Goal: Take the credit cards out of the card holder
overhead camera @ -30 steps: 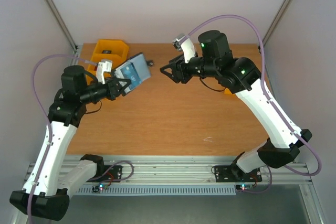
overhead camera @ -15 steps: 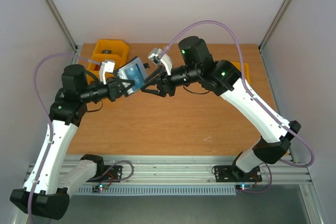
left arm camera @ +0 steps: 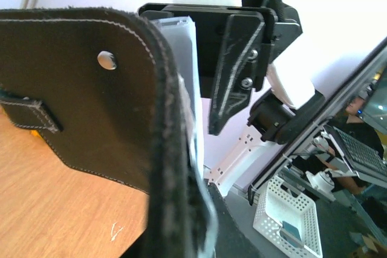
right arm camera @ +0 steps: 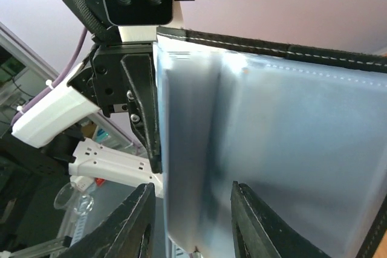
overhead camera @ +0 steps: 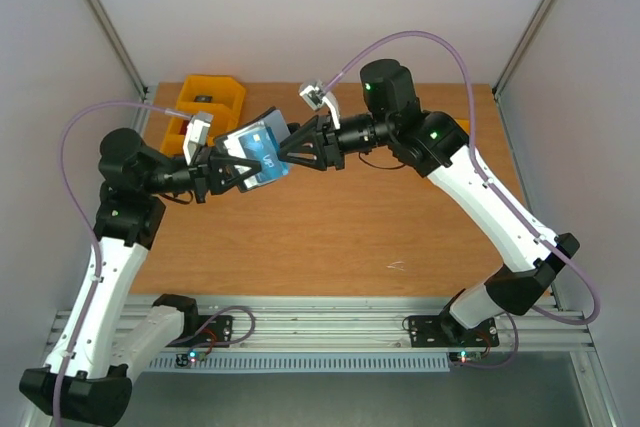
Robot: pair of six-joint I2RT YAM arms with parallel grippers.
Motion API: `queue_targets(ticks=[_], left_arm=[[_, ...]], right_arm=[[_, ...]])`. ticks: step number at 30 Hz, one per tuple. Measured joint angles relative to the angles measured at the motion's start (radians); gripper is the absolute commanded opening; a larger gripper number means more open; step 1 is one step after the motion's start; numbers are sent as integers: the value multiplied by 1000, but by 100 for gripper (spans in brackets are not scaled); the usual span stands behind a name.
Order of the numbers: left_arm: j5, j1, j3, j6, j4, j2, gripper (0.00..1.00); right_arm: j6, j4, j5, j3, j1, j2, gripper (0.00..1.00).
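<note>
Item 1, left gripper [overhead camera: 236, 161]: clenched on the card holder [overhead camera: 258, 152], gripping it by its left edge; I see it held in the air over the rear left part of the table [overhead camera: 330, 232], touching no surface.

Item 2, card holder: bifold, opened out; from above its blue-white inner face is turned up and tilted, its right edge towards the other arm; in the left wrist view the black outer skin fills the left half, with a silver snap stud [left arm camera: 107, 60] near the top and a stitched black tab [left arm camera: 29, 115] at the left edge; a pale layer [left arm camera: 186, 70] is tucked along the inside of the fold; whether that is a card or a clear sleeve I cannot tell.

Item 3, right gripper [overhead camera: 285, 152]: brought in nose to nose with the left one, at the holder's right edge; in its own wrist view the two fingers [right arm camera: 134, 222] stand parted, one on either side of the blue-grey panel's lower edge; jaws released rather than clamped; whether either pad touches the panel I cannot tell.

Item 4, yellow bin [overhead camera: 215, 97]: on the table at the rear left corner, behind the left gripper and well below the held holder; contents too small for me to name.
</note>
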Motion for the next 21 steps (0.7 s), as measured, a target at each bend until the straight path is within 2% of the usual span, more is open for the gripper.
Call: queue_targets(ticks=[6,10,13,19,21], left_arm=[[35,0,-3,-15,52,-10,0],[36,0,-11,-33,71,-9,0],[35,0,-11,-37,79,-9,0],[29,0,-11,-37,77,-9,0],[25,0,-11,-36,73,-9,0]], right_arm=[[0,-2,-26,0,0,-3,19],[13,1,-56,0,0,-3,17],[21,11,-72,0,1,-2,11],[34,26,-92,0,8,10,13],[34,27,-95,0,11,16,9]])
